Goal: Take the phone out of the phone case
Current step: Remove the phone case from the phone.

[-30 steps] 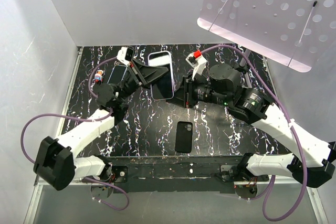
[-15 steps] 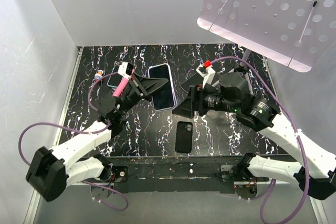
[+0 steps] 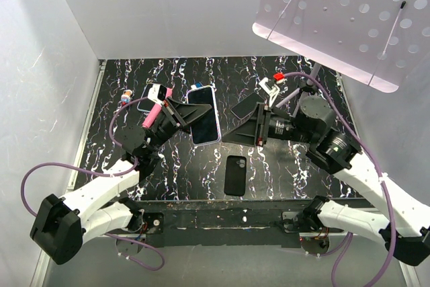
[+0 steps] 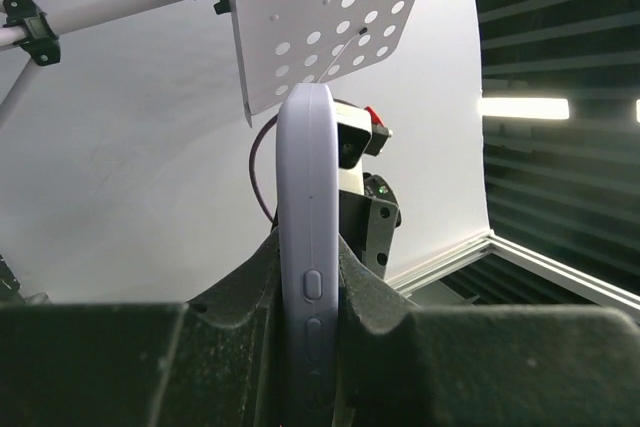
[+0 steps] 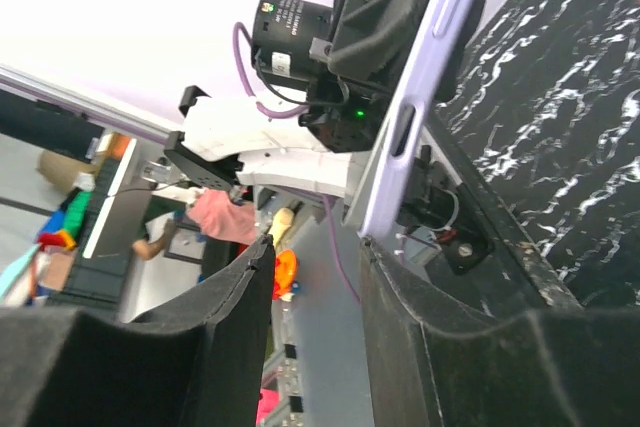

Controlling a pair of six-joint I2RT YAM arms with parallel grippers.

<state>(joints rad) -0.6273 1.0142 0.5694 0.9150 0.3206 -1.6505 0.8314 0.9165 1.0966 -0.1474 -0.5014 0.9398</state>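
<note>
Your left gripper clamps the lavender phone case, phone inside, aloft over the marble table. Just to its right, your right gripper hangs with jaws parted, grasping nothing.

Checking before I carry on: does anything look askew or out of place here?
Only the cased phone: it hangs tilted above the table, clamped at one edge by the left gripper. The right gripper is open near it, holding nothing.
</note>
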